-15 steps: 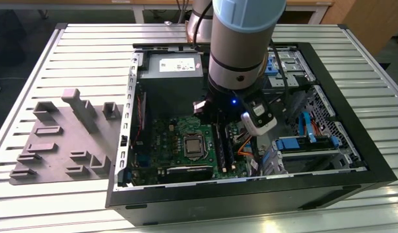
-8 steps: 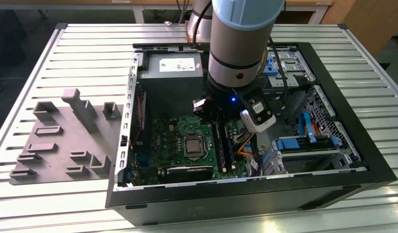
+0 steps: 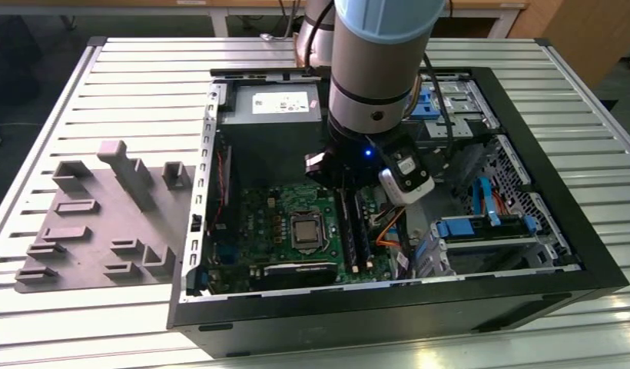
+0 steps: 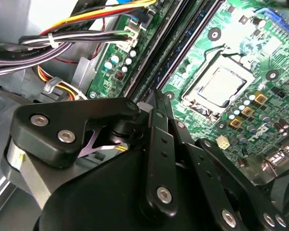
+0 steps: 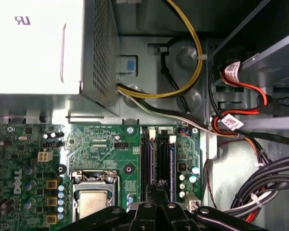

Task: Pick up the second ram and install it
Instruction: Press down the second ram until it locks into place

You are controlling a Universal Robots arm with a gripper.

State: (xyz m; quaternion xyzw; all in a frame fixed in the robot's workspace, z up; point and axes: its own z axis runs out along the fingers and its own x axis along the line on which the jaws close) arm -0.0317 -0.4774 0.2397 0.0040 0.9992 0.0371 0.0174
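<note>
- The ribbed metal table point(image 3: 140, 77) carries everything; nothing on it needs moving for this step.
- The open black computer case point(image 3: 561, 292) lies on its side, walls closing round the work, so any approach should stay vertical.
- The grey-and-blue robot arm point(image 3: 382, 61) reaches down into the case, over the board.
- The grey moulded plastic tray point(image 3: 100, 223) sits at the exterior view's left, beside the case.
- The green circuit board point(image 5: 101, 144) has its long black slots just beside the processor socket point(image 5: 92, 202).
- The black tool point(image 5: 159, 185) has its fingers drawn together over the slots. I cannot tell whether they pinch the stick or just press on it. Pressure should go straight down and evenly.
- The second ram point(image 5: 162, 159) looks like a thin, dark, long stick standing edge-up along a slot, directly under the tool.
</note>
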